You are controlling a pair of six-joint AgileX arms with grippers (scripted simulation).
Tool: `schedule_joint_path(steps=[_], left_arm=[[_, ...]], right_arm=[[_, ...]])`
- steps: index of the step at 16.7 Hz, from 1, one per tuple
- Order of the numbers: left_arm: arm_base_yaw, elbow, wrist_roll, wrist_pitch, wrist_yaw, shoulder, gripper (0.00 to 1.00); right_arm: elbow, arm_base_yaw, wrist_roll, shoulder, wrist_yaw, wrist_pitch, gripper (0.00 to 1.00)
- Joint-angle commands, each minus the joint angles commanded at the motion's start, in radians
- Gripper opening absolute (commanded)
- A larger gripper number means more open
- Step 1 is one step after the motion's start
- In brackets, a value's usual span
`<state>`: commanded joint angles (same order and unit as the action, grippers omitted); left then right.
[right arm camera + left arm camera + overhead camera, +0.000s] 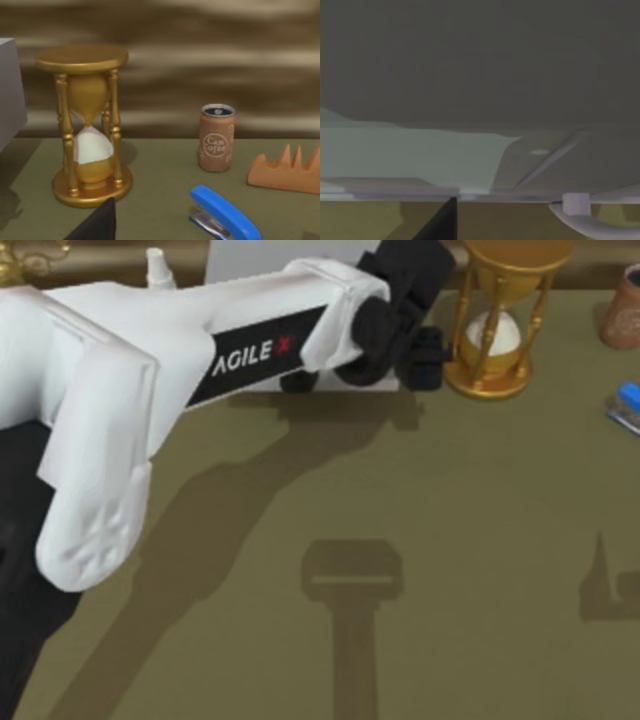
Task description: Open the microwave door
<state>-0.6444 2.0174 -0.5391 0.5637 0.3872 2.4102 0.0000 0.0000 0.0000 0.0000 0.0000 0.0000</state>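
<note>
The microwave (290,260) sits at the far edge of the table (420,540), left of centre in the top view, and my left arm covers most of it; only a pale strip of its top shows behind the arm. My left gripper (400,345) is right at the microwave's front, on its right part, just beside the base of the golden hourglass (497,325). From above I cannot tell how far its fingers are spread or whether they hold anything. The left wrist view is filled by grey and pale panels seen from very close, with a pale curved bar (592,222) low down, and I cannot tell which part is the microwave door. My right arm is out of the top view. The right wrist view looks at the hourglass, a brown drink can (216,137), a blue stapler (225,215) and an orange spiked piece (287,172), all apart on the table's right side.
</note>
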Motion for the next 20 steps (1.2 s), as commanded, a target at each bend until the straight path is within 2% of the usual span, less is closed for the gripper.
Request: schedule_joint_path(steps=[9,17,18,20], left_arm=[[0.0,0.0,0.0,0.0,0.0,0.0,0.02],[0.0,0.0,0.0,0.0,0.0,0.0,0.0],[-0.038,-0.056,-0.002,0.008,-0.011,-0.027,0.0],[-0.037,-0.074,-0.005,-0.004,-0.001,-0.039,0.0]], right_arm=[[0.0,0.0,0.0,0.0,0.0,0.0,1.0],[0.0,0.0,0.0,0.0,0.0,0.0,1.0],[0.0,0.0,0.0,0.0,0.0,0.0,1.0],[0.0,0.0,0.0,0.0,0.0,0.0,1.0]])
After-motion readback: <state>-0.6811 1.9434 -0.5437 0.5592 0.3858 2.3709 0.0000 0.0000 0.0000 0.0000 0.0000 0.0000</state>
